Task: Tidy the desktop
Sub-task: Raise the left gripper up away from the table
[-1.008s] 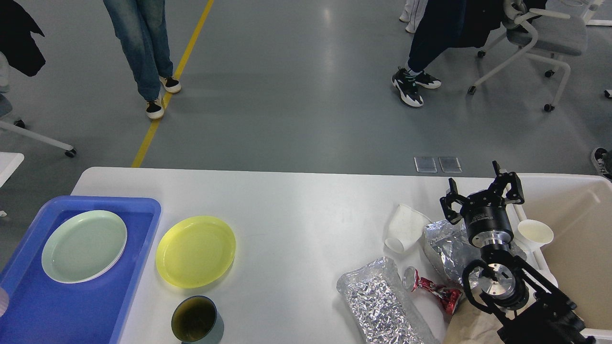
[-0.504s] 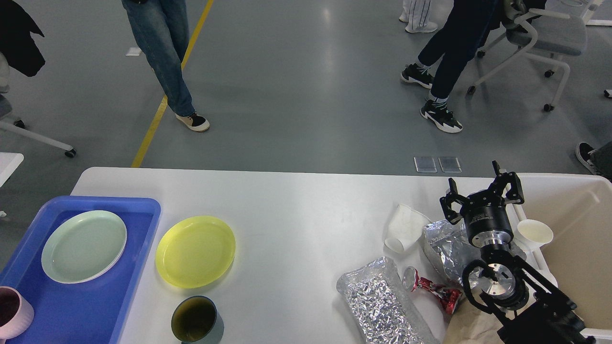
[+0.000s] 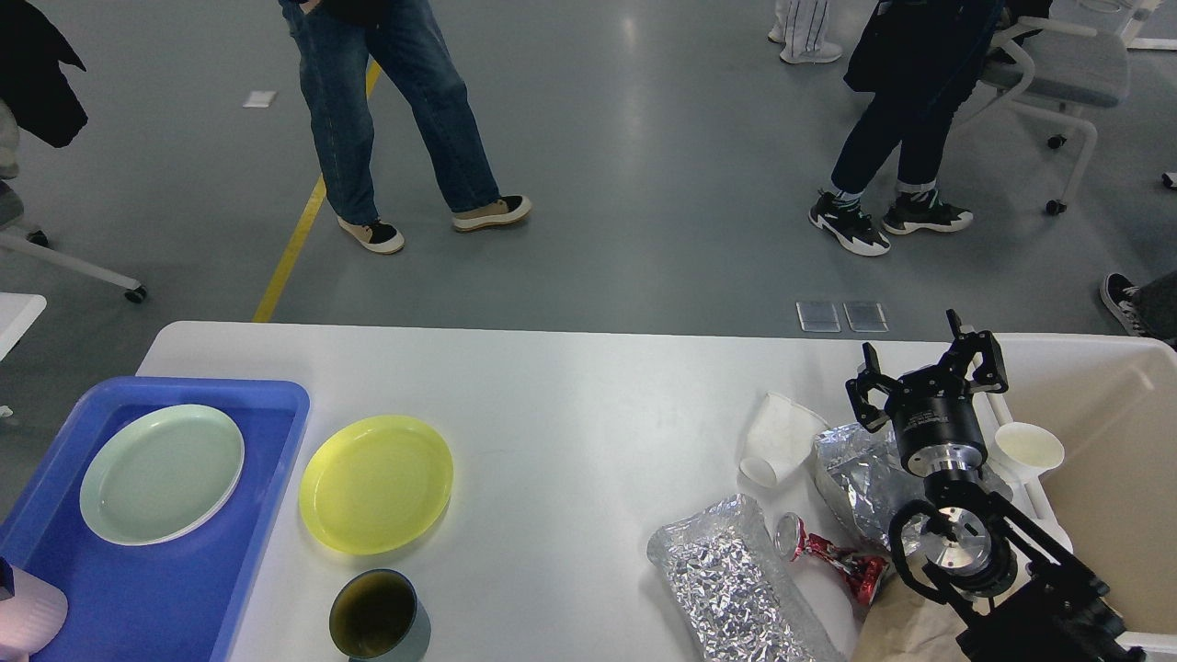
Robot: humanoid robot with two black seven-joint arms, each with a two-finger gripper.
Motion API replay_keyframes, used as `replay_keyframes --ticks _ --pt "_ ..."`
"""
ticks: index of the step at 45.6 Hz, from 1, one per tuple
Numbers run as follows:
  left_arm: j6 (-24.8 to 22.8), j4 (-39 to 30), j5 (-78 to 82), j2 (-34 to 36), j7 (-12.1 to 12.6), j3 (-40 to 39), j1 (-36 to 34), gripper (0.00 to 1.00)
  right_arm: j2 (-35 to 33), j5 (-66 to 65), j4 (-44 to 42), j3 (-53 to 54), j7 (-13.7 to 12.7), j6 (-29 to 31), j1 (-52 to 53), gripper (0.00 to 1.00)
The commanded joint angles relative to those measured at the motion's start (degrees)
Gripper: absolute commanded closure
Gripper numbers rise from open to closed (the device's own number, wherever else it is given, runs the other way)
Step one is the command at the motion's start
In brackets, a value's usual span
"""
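Note:
The white desktop [image 3: 570,405] holds a yellow plate [image 3: 377,483] and a dark cup [image 3: 379,614] at the left. At the right lie a tipped white paper cup [image 3: 780,439], two crumpled foil bags [image 3: 736,575] [image 3: 855,478] and a crushed red can [image 3: 828,552]. My right gripper [image 3: 924,363] stands open and empty above the far foil bag, beside the beige tub [image 3: 1113,386]. A pink cup [image 3: 29,618] shows at the lower left edge, in the blue tray [image 3: 276,391]. A dark sliver [image 3: 4,581] touches it; my left gripper cannot be made out.
A pale green plate [image 3: 161,473] lies in the blue tray. A small white cup [image 3: 1028,449] sits at the tub's near-left wall. Brown paper [image 3: 906,630] lies under my right arm. People walk on the floor beyond the desktop's far edge.
The pink cup came into the tray's near-left corner and now sits lower and tilted at the frame's edge. My right arm has not moved. The people behind have walked on.

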Motion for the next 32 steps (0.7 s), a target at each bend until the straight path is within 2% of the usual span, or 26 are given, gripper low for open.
replay_keyframes --ticks 1,6,10,17,18,19,25,32 --pt "-0.25 -0.1 0.0 0.49 0.15 0.08 -0.26 0.04 0.0 0.01 0.09 -0.02 -0.05 0.0 0.0 0.0" --pt "-2.53 -0.01 0.0 2.51 0.15 0.08 -1.32 0.04 0.0 0.01 0.09 -0.02 0.04 0.0 0.0 0.0" --pt "-8.32 -0.01 0.26 5.76 0.15 0.34 -5.44 0.03 0.0 0.01 0.09 -0.02 0.04 0.0 0.0 0.0" --pt "-26.15 0.95 1.31 9.89 0.15 1.58 -16.42 0.03 0.0 0.01 0.09 -0.02 0.04 0.0 0.0 0.0" --pt "-28.79 1.74 1.32 10.24 0.15 1.66 -18.18 0.03 0.0 0.01 0.09 0.06 0.04 0.0 0.0 0.0" --pt "-35.17 3.84 1.32 10.68 0.24 1.66 -22.28 0.03 0.0 0.01 0.09 -0.02 0.04 0.0 0.0 0.0" --pt "-49.45 9.39 1.05 10.77 0.15 0.7 -32.15 0.03 0.0 0.01 0.0 -0.02 0.04 0.0 0.0 0.0" --pt "-49.71 10.45 0.17 10.07 0.24 -2.98 -41.04 0.03 0.0 0.01 0.0 -0.02 0.04 0.0 0.0 0.0"
